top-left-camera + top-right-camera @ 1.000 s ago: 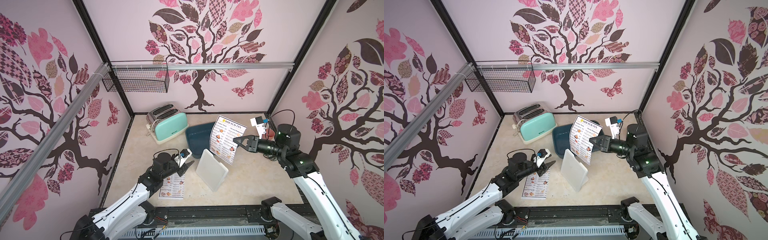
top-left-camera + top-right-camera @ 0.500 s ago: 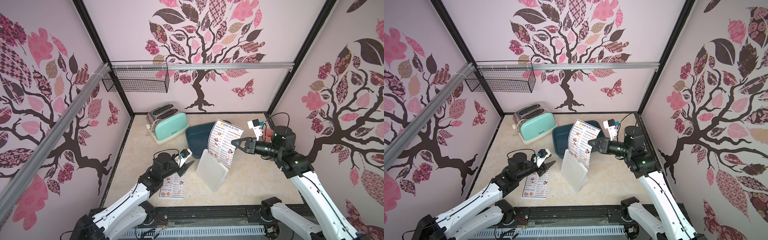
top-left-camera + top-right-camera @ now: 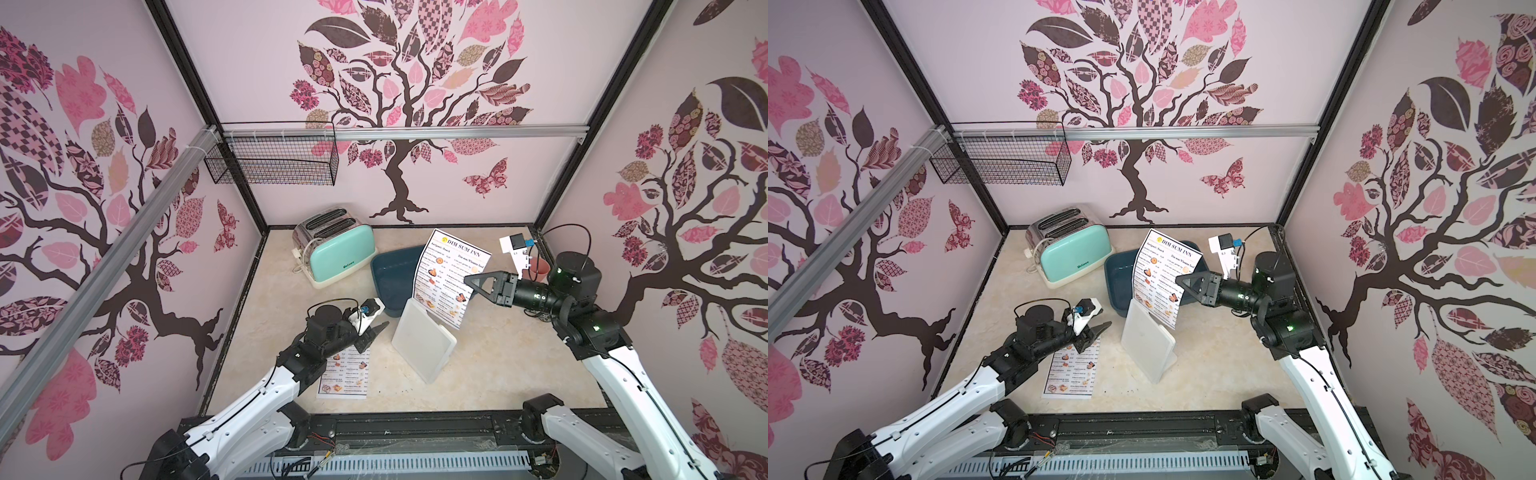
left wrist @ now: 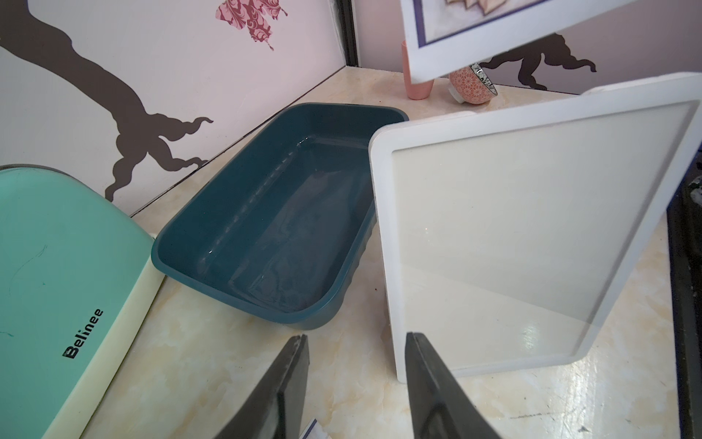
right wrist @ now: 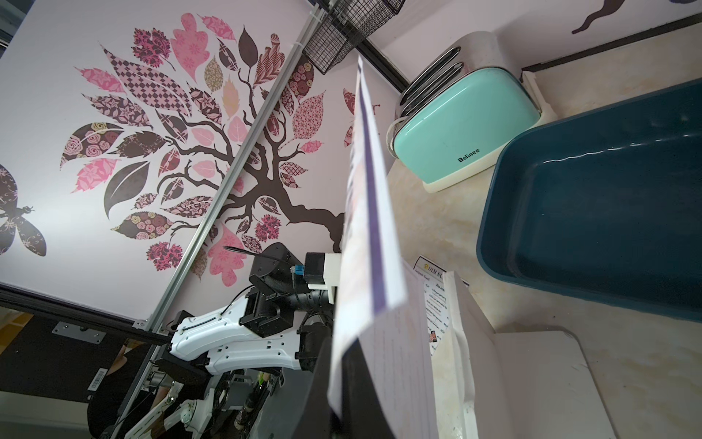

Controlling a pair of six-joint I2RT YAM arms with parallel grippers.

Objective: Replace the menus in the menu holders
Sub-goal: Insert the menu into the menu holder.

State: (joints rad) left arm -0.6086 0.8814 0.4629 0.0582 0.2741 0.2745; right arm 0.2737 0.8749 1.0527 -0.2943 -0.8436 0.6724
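- held menu (image 3: 451, 270): thin paper sheet, so light and floppy. It hangs upright in the air just over the top edge of the menu holder (image 3: 422, 343). I can't tell if its lower edge has entered the slot.
- right fingers (image 3: 484, 286): pinched fully shut on that sheet's side edge, about mid-height. I judge a one-edge pinch lets the far corner curl, so feed it slowly.
- menu holder: stiff, light plastic, leaning back on its foot mid-desk (image 3: 498, 374). The pane looks empty in the left wrist view. It will likely slide or tip if the paper jams, so I'd brace it at a side rim.
- left fingers (image 4: 429, 384): about half open with nothing between them, low and pointing at the holder's near corner.
- spare menu (image 3: 347, 374): flat on the desk, partly under my left arm. Flat paper is hard to pinch, so I'd work from an edge.
- In the way: dark blue tub (image 3: 392, 274) right behind the holder, toaster (image 3: 336, 257) further back, pink cup (image 3: 539, 270) and patterned bowl (image 4: 473, 89) by the right arm. The tub is the tight one.
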